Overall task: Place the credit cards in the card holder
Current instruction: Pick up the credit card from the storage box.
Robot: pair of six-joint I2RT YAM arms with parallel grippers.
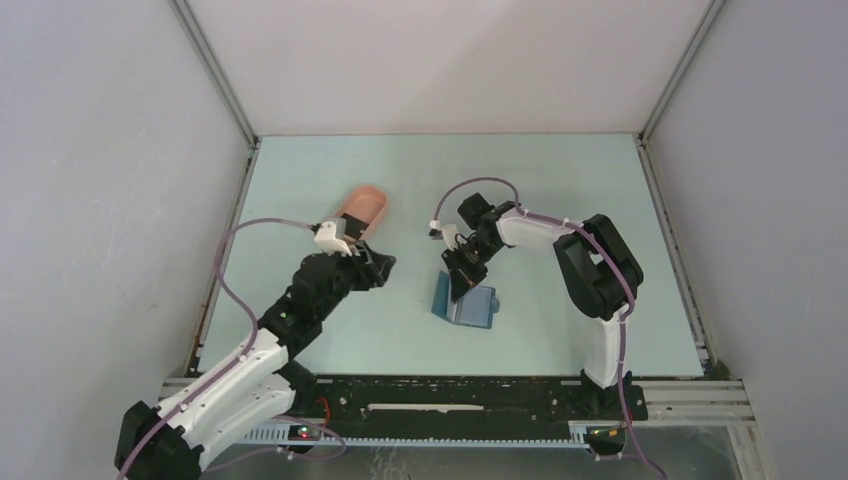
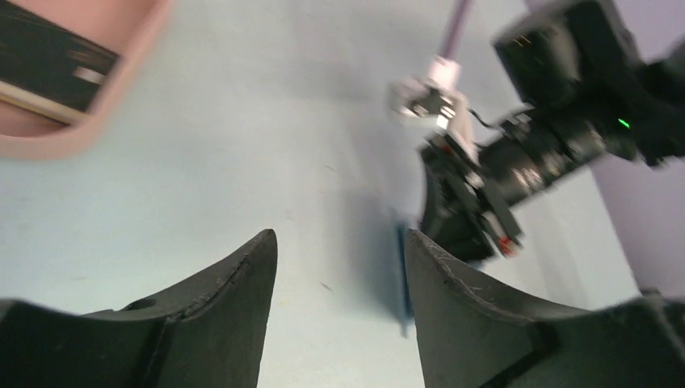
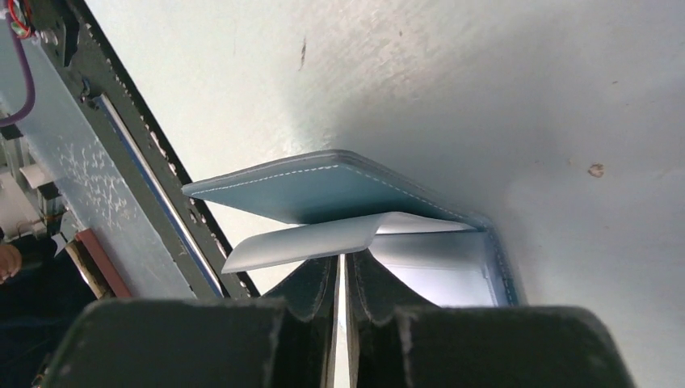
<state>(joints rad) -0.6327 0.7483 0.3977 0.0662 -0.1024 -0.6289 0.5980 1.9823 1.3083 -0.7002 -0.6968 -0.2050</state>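
The card holder (image 1: 468,305) is a blue wallet lying partly open on the table. Its upper cover (image 3: 323,190) is raised. My right gripper (image 1: 461,278) reaches into it. In the right wrist view the right gripper (image 3: 343,257) is shut to a hairline slit, tips against a pale grey inner flap (image 3: 307,241); no card shows between them. Black credit cards (image 2: 48,61) lie in a pink tray (image 2: 97,121). My left gripper (image 2: 339,236) stands open and empty over bare table, between the tray and the wallet's edge (image 2: 401,271). From above, the left gripper (image 1: 383,266) sits beside the tray (image 1: 365,205).
The right arm's wrist and cable (image 2: 517,153) stand close to the right of my left gripper. A black rail (image 1: 470,395) runs along the table's near edge. Grey walls close in the left, right and back sides.
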